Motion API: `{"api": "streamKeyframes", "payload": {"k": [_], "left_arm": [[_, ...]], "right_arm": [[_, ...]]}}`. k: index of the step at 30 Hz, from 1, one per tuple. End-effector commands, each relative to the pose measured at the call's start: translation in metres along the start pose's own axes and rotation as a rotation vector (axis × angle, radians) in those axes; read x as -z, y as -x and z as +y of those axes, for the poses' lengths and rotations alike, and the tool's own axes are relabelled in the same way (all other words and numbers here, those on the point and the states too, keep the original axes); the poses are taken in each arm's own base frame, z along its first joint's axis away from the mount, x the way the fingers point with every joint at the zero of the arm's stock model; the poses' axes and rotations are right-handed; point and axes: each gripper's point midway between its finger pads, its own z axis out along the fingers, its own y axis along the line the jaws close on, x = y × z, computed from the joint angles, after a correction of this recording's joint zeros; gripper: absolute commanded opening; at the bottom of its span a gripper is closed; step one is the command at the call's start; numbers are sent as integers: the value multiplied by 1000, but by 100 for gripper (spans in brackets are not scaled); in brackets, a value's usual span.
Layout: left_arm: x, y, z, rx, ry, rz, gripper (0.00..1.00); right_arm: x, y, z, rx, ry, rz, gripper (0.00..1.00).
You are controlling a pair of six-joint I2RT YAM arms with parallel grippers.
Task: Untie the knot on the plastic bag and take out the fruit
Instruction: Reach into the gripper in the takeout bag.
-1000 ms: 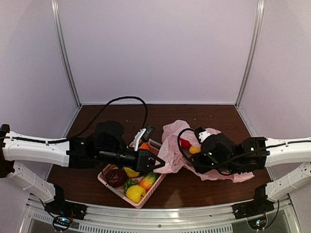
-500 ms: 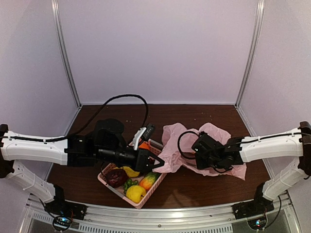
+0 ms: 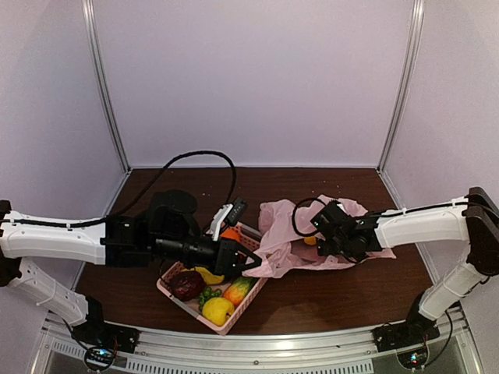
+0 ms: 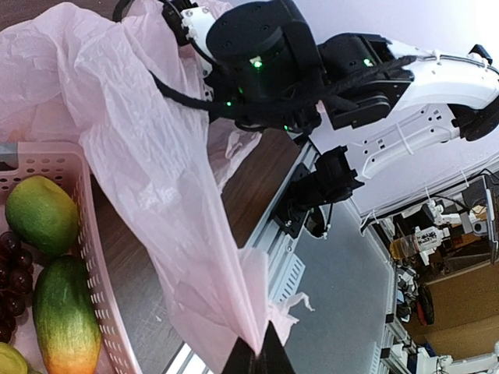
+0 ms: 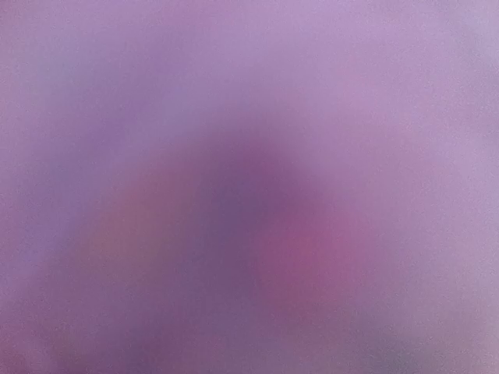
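Pale lilac booth walls, dark brown bench (image 3: 312, 300). Landmark: the pink latticed basket (image 3: 248, 305), left of centre, with a lemon (image 3: 218, 310) and a mango (image 3: 239, 290) among its load.

Your left gripper (image 3: 251, 262) hangs over the basket's right rim, jaws pinched on a fold of the plastic bag (image 3: 281, 234). The left wrist view shows the film drawn taut from the tips up toward the right arm. Same pose as a second ago, no drift.

The bag lies just right of the basket, its near flap touching the rim. You will find no knot to make out; I judge it undone and the mouth open.

Change: your right gripper (image 3: 326, 235) was at the bag's near side, well right of the basket. It has now moved farther back and in over the bag's middle. A second ago a red fruit and a yellow one showed in the mouth. Now only a sliver of orange-yellow fruit (image 3: 309, 241) shows, just beside the right gripper. The right wrist view is a pink-purple blur, probably lens against film. Whether those jaws are wide or narrow, you cannot tell.

Meaning: the reach into the bag looks begun, with this fruit not yet out.
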Motion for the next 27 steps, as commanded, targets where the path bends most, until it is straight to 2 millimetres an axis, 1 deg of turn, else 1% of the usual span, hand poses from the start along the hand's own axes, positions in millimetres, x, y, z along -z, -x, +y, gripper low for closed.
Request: {"api": "streamKeyframes", "payload": {"k": [1,7,13,17,20,22,27], "left_arm": [[0,5,-12,-33,-39,-3,0],[-3,2,-11,-28,-46,12,0],[-4,1,-12,-24,-50,18,0],[-3,2,-12,-23,-49,11,0],[-2,3,-12,-24,-48,7,0],[-3,3,-12,-22,-47,7,0],[-4,5,-13,-23,-48,2,0]], "right_arm": [[-15,18,-20,-21,-91,-39,86],[-35,29,-27,-33,-118,-39,90],[-58,36,-30,-31,-134,-12,90],[-71,30,-32,-33,-144,18,87],[-80,21,-34,-29,-155,49,84],[-83,18,-35,-29,-159,58,79],[-80,20,-33,-33,-139,57,59]]}}
